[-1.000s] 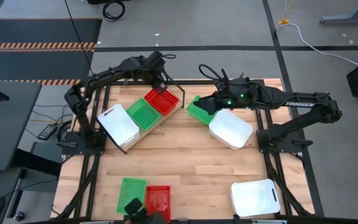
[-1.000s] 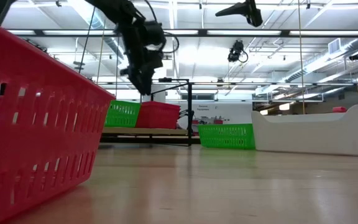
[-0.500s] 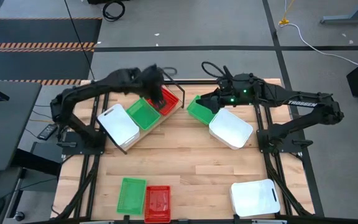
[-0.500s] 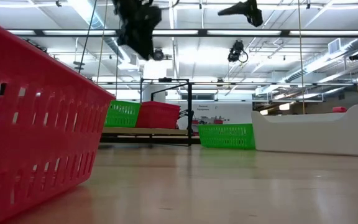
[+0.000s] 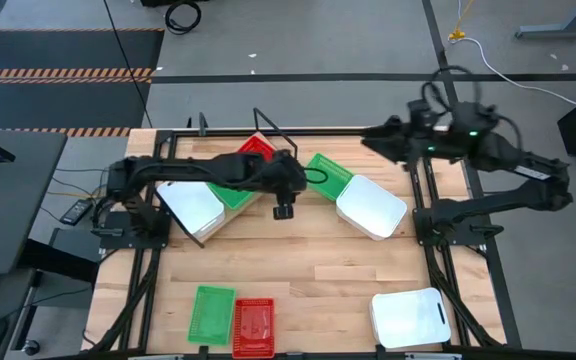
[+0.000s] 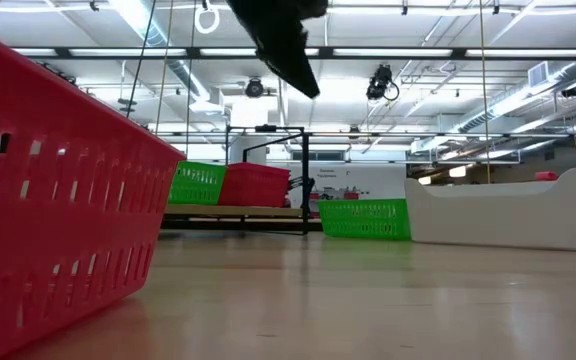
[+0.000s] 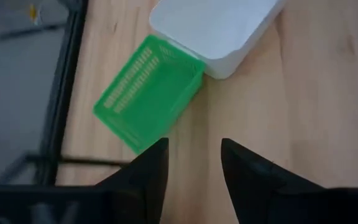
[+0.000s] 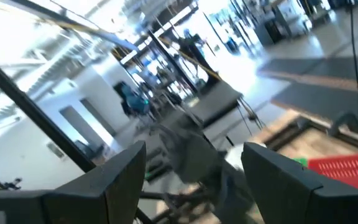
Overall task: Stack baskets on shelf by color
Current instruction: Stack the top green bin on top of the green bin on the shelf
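Note:
The shelf (image 6: 233, 211) stands slantwise at the far left and carries a white basket (image 5: 190, 205), a green basket (image 5: 230, 192) and a red basket (image 5: 256, 148). To its right, another green basket (image 5: 328, 177) and a white basket (image 5: 371, 207) rest on the table. My left gripper (image 5: 283, 206) hangs open over bare wood between the shelf and that green basket (image 7: 148, 93), with nothing between its fingers (image 7: 191, 168). My right gripper (image 5: 373, 137) is raised at the far right, open and holding nothing (image 8: 194, 177).
At the near edge lie a green basket (image 5: 211, 313), a red basket (image 5: 254, 325) and a white basket (image 5: 410, 318). Bare wood lies across the table's middle. The left arm (image 5: 198, 172) stretches over the shelf's baskets.
My left gripper has swung from above the shelf's red basket toward the table's right and near side, rolling as it went, and now hangs over bare wood. My right gripper has drawn back from the green basket, up and toward the far right. No basket has moved.

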